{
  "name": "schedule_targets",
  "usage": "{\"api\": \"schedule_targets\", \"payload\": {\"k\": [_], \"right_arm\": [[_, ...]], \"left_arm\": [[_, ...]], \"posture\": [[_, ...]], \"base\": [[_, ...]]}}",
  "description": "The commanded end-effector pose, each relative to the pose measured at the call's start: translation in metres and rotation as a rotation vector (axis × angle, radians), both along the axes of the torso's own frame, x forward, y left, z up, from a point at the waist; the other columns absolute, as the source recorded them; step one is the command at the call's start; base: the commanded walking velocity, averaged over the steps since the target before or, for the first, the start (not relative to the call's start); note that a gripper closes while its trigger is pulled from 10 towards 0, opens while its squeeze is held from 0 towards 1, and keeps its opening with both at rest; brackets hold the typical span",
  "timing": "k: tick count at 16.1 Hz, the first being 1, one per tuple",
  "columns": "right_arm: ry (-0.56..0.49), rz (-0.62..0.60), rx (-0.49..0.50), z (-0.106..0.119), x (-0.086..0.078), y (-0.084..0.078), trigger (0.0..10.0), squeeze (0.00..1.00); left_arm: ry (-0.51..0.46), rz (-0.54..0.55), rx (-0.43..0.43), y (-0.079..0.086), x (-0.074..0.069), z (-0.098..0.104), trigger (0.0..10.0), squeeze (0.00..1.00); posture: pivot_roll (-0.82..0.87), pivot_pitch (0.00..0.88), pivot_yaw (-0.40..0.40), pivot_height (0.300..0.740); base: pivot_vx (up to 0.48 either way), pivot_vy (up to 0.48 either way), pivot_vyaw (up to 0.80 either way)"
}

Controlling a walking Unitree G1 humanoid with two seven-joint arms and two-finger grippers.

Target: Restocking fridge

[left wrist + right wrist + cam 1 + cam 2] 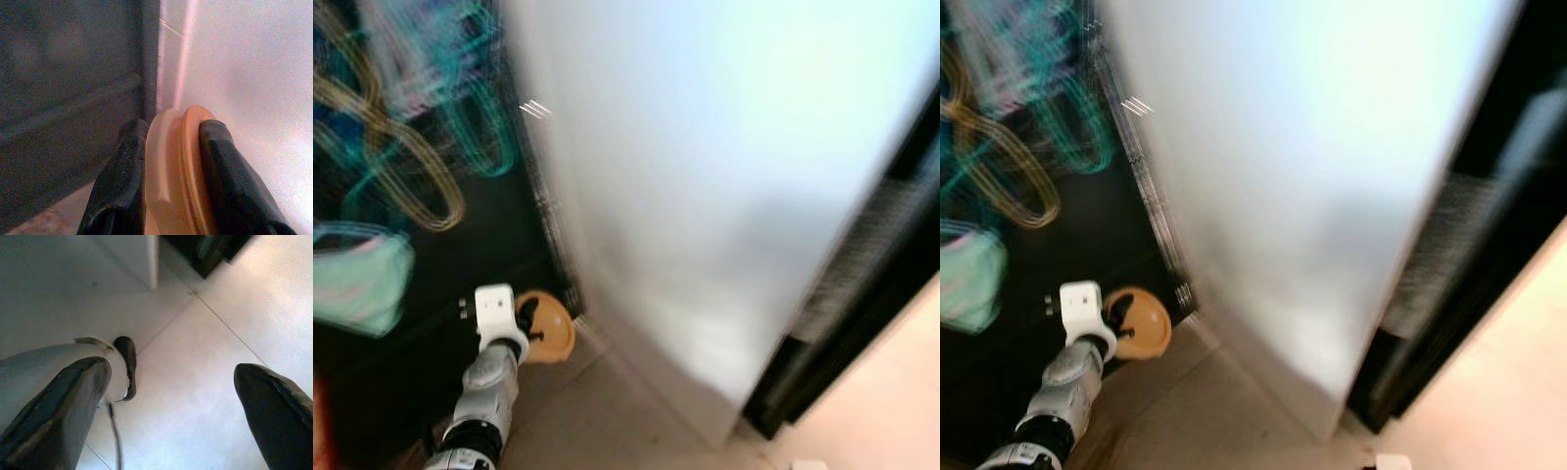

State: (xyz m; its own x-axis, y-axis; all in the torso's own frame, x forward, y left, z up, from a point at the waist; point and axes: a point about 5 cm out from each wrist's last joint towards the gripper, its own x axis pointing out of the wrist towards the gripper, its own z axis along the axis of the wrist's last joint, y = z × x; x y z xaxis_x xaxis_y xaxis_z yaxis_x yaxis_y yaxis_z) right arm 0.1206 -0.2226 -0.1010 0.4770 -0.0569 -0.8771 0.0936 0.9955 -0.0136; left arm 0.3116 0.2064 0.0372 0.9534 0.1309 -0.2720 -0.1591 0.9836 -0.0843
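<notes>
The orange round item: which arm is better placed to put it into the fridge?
Probably left: the left gripper holds the orange round item beside the white fridge door. The right gripper is open above the floor.

A round orange-tan disc (548, 328), standing on edge at seven o'clock beside the white fridge door (705, 196).

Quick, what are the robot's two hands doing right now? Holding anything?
Left gripper: shut on a flat orange disc-shaped thing, down by the white fridge door.
Right gripper: open, holding nothing, pointing at the floor.
</notes>
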Motion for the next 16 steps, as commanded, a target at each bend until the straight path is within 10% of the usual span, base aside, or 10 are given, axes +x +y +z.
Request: {"api": "schedule_targets", "payload": {"k": [1,16], "right_arm": [[0.041,-0.003,0.017,-0.006,-0.013,0.008,10.0,0.0],[0.02,-0.136,0.023,-0.012,-0.029,0.026,10.0,0.0]], "left_arm": [[0.086,0.061,-0.016,0.014,-0.014,-0.019,10.0,0.0],[0.523,0.179,-0.039,0.035,-0.09,-0.089,10.0,0.0]], "posture": [[-0.18,0.0,0.084,0.74],[-0.24,0.0,0.134,0.74]], "base": [[0.0,0.0,-0.8],[0.0,0.0,-0.67]]}}
